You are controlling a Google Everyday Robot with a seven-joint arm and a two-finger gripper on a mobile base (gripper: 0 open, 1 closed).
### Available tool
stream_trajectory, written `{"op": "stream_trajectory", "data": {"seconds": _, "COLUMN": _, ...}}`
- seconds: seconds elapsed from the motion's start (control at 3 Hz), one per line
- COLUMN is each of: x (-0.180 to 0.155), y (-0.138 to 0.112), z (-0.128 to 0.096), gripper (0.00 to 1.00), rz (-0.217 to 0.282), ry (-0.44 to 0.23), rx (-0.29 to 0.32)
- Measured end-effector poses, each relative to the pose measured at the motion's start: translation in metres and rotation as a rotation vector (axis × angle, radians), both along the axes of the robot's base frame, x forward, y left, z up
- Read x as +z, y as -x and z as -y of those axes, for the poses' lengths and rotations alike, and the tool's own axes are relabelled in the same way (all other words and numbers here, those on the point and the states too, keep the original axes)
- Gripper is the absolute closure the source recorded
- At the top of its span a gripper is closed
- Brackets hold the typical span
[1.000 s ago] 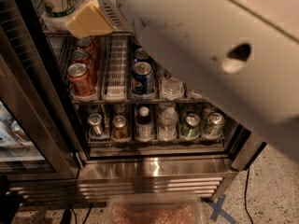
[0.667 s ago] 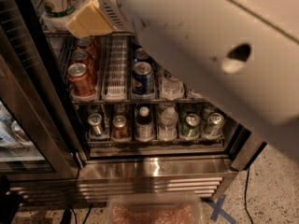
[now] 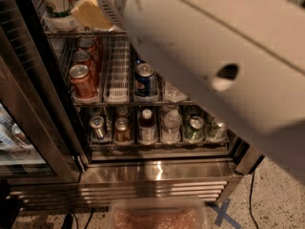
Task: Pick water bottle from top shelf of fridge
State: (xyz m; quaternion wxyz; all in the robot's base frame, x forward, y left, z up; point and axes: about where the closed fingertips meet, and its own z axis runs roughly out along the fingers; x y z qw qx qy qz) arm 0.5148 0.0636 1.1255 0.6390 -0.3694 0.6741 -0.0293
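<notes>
The fridge (image 3: 157, 173) stands open in front of me, with wire shelves and a shiny steel base. A clear water bottle with a white cap (image 3: 171, 124) stands on the lowest shelf. The lower part of another clear bottle (image 3: 174, 93) shows one shelf up, right of a blue can (image 3: 145, 80), partly behind my arm. My gripper (image 3: 90, 11) is the tan tip of the white arm. It is up at the highest shelf, beside a printed white container (image 3: 59, 4). My arm (image 3: 214, 56) hides the rest of that shelf.
Red cans (image 3: 83, 78) fill the left lane of the middle shelf. Several cans and a dark brown bottle (image 3: 147, 123) stand on the lowest shelf. The glass door (image 3: 28, 128) at left is shut. A clear tub (image 3: 157, 216) and cables lie on the floor.
My arm has shifted down and left and now covers more of the right side of the shelves. The gripper tip sits at about the same height. The shelf items have not moved.
</notes>
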Motion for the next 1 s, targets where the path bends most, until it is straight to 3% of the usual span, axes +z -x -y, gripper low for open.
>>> {"op": "stream_trajectory", "data": {"seconds": 0.33, "x": 0.004, "y": -0.009, "z": -0.014, "gripper": 0.37, "rz": 0.031, "ry": -0.058, "rx": 0.004}}
{"op": "stream_trajectory", "data": {"seconds": 1.0, "x": -0.011, "y": -0.042, "z": -0.019, "gripper": 0.27, "rz": 0.001, "ry": -0.143, "rx": -0.058}}
